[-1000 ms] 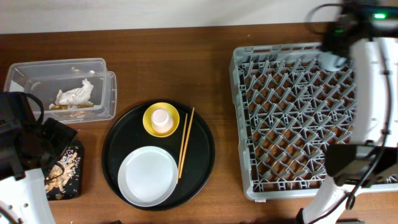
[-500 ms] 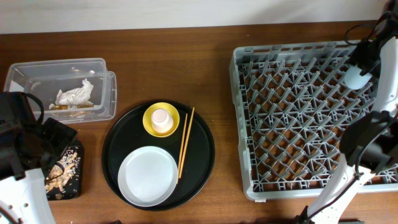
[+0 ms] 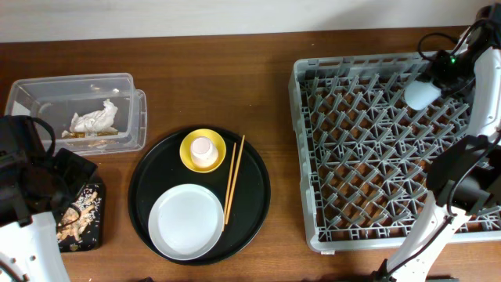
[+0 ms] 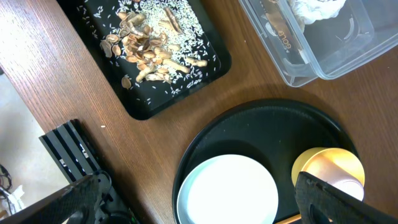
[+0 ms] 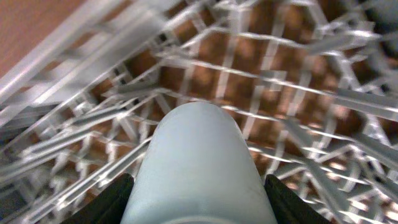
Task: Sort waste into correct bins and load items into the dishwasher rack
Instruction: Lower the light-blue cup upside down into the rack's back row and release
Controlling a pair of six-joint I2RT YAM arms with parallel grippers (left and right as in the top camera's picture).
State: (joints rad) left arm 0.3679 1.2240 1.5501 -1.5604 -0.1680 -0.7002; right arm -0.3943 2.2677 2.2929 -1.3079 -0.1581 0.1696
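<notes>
My right gripper point(image 3: 438, 78) is shut on the light blue cup point(image 3: 420, 93), also in the right wrist view point(image 5: 202, 165), and holds it over the far right part of the grey dishwasher rack point(image 3: 313, 157). The yellow bowl point(image 3: 188, 145) holds the small cream-pink cup point(image 3: 203, 148) on the round black tray. The pale plate point(image 3: 185, 221) and wooden chopsticks point(image 3: 234, 178) lie there too. The clear box point(image 3: 47, 94) holds a crumpled white napkin point(image 3: 94, 119). The flat black tray point(image 4: 205, 68) holds beige scraps point(image 4: 149, 46). My left gripper point(image 4: 199, 214) is open above the table's left side.
The round black tray point(image 3: 149, 176) sits at the table's middle. The clear box's lid leans against its right side point(image 3: 139, 117). The rack fills the right half of the table. The left arm's body point(image 3: 23, 180) covers the front left corner.
My right gripper with the light blue cup swung right along the rack's far edge, then came back left and lower over the rack. The left arm has not moved.
</notes>
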